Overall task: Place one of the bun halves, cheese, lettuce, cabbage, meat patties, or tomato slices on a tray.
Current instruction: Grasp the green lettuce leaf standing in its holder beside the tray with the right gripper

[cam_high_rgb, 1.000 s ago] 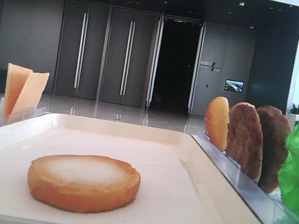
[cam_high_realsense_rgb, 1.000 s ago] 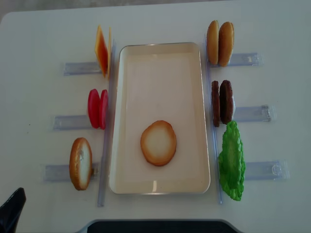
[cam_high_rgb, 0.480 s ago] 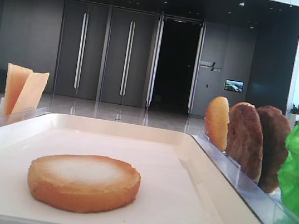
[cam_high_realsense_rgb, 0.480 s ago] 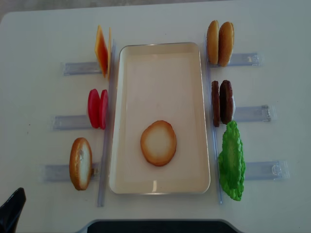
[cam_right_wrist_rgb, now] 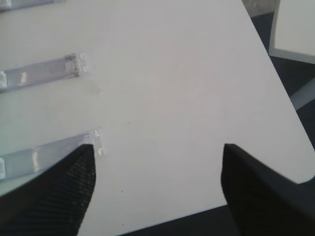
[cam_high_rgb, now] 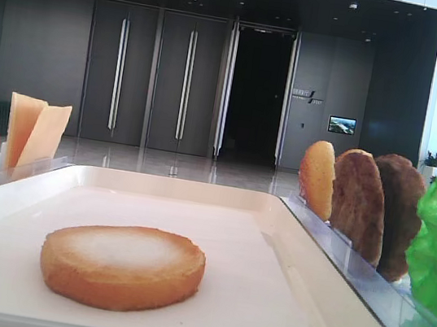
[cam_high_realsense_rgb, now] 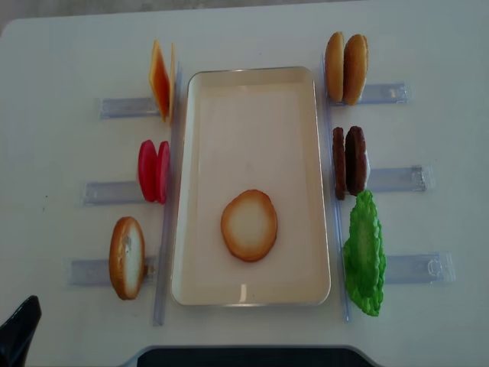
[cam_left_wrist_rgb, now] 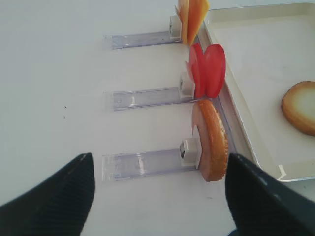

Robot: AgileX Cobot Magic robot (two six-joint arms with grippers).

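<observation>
A bun half (cam_high_realsense_rgb: 249, 225) lies flat, pale face up, inside the tray (cam_high_realsense_rgb: 252, 84), toward its near end. Left of the tray, cheese (cam_high_realsense_rgb: 160, 80), tomato slices (cam_high_realsense_rgb: 153, 170) and another bun half (cam_high_realsense_rgb: 127, 258) stand on edge in clear holders (cam_high_realsense_rgb: 114, 191). Right of the tray stand two bun halves (cam_high_realsense_rgb: 345, 68), meat patties (cam_high_realsense_rgb: 349, 161) and lettuce (cam_high_realsense_rgb: 364, 254). The left tool (cam_left_wrist_rgb: 156, 196) and right tool (cam_right_wrist_rgb: 157, 189) hang spread wide over the desk (cam_high_realsense_rgb: 61, 61), gripping nothing.

tray (cam_high_realsense_rgb: 252, 84): cream-white
bun half (cam_high_realsense_rgb: 249, 225): golden-brown rim, pale face
tomato slices (cam_high_realsense_rgb: 153, 171): red
lettuce (cam_high_realsense_rgb: 364, 256): bright green
meat patties (cam_high_realsense_rgb: 349, 161): dark mottled brown
cheese (cam_high_realsense_rgb: 160, 79): orange-yellow
table (cam_high_realsense_rgb: 61, 61): white
</observation>
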